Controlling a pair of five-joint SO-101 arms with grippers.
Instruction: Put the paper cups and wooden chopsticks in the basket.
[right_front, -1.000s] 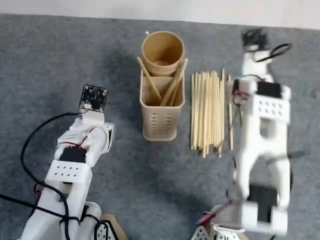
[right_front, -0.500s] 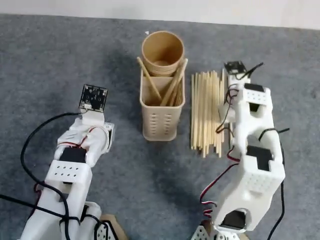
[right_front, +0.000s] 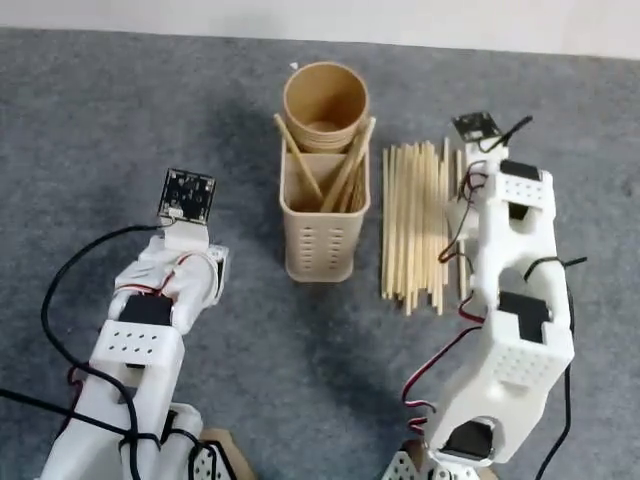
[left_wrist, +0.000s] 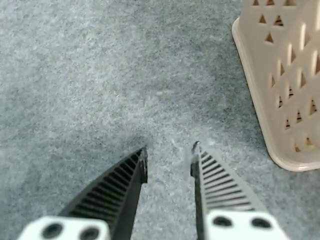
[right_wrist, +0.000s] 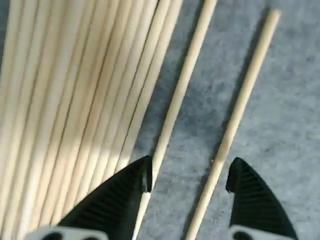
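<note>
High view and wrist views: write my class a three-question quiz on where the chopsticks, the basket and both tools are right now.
1. Fill in: the left tool hangs open over bare ____ beside the basket.
2. True or false: the right tool is shut on a chopstick.
3. Where does the chopstick pile lie? A inside the basket; B on the carpet beside the basket; C under the left tool.
Key: 1 carpet; 2 false, it is open over loose chopsticks; 3 B.
</note>
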